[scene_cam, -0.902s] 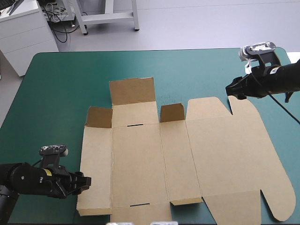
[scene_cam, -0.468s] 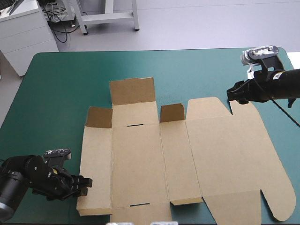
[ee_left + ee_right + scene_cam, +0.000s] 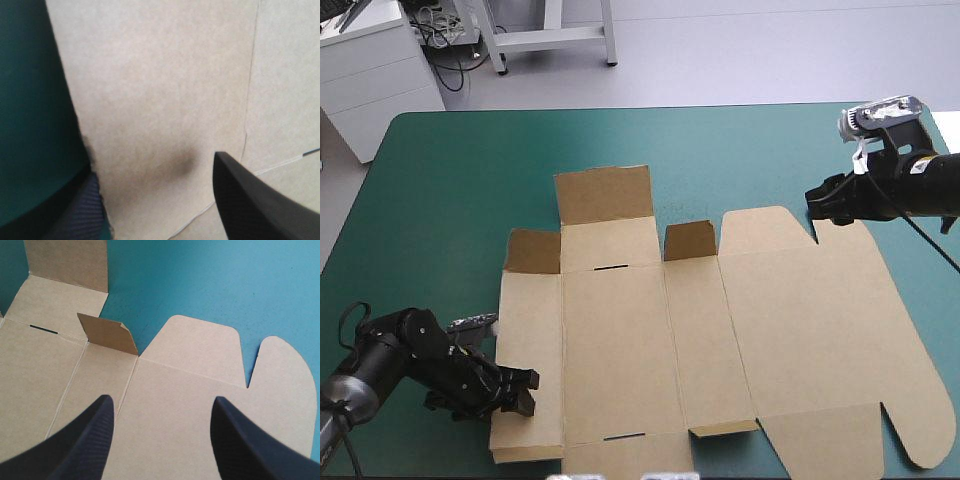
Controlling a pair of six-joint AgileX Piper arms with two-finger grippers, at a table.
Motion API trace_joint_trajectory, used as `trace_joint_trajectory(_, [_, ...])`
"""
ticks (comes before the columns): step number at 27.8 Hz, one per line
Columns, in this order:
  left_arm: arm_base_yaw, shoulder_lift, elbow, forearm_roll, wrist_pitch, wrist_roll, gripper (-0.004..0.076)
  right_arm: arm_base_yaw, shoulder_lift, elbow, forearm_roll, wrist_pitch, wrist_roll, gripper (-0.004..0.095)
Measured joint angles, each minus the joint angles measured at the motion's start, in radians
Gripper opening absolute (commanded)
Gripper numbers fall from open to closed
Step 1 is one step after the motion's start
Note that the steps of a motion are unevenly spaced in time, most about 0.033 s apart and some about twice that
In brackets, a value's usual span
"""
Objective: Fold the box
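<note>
The brown box (image 3: 720,330) lies as a flat cut sheet across the table's middle and right. Three small flaps along its far side stand partly raised, the tallest (image 3: 603,195) in the middle. My left gripper (image 3: 523,385) is open at the sheet's left edge near the front corner. In the left wrist view (image 3: 155,167) one finger (image 3: 87,210) sits at the board's edge and the other (image 3: 250,200) over the board (image 3: 160,90). My right gripper (image 3: 817,205) hovers open over the far right rounded flaps (image 3: 200,340), with nothing between its fingers (image 3: 161,400).
Teal-green cover (image 3: 450,200) shows between the box and the table's left and far edges. The sheet's front flaps reach the table's front edge. The right rounded flap (image 3: 910,420) lies near the right front corner.
My left gripper has swung in from beside the box's left edge to straddle that edge. The right gripper has barely moved. The sheet has barely shifted.
</note>
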Motion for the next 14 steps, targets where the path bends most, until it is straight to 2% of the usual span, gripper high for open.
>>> trace_joint_trajectory(14, [0.0,0.027,0.038,-0.495,-0.128,0.333,0.0431,0.0,0.0,0.0,0.0,0.0,-0.004,0.0536])
